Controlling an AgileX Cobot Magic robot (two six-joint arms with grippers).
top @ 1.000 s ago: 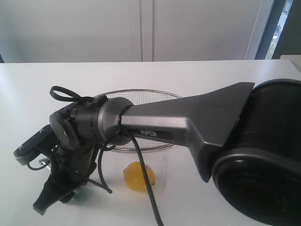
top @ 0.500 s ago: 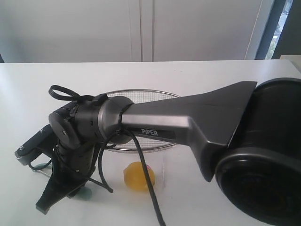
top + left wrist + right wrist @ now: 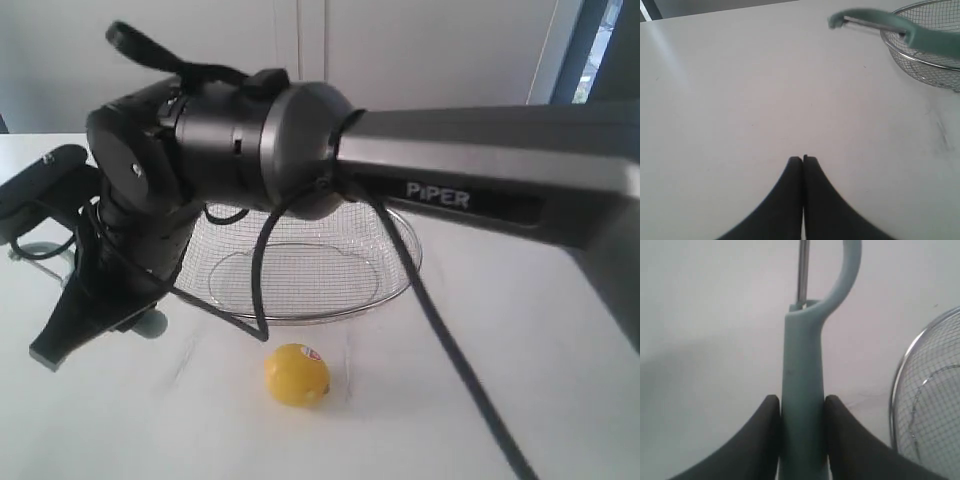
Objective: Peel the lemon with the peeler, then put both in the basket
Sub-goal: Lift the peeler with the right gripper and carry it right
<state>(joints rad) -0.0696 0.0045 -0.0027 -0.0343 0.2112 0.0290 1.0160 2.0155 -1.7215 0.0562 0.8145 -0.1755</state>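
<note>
Big right arm point(image 3: 470, 190) fills the view, stretched across above the table point(image 3: 500, 400). The wire basket point(image 3: 330, 265) sits just to one side of its jaws. The right gripper point(image 3: 801, 400) pinches the teal peeler point(image 3: 802, 350) by the handle, with the hooked head and blade sticking out past the fingertips. The left gripper point(image 3: 803, 159) has its jaws pressed together on nothing, and the peeler head and basket are well ahead of them. The lemon point(image 3: 297, 374) lies on the table just outside the basket, apart from both sets of jaws.
</note>
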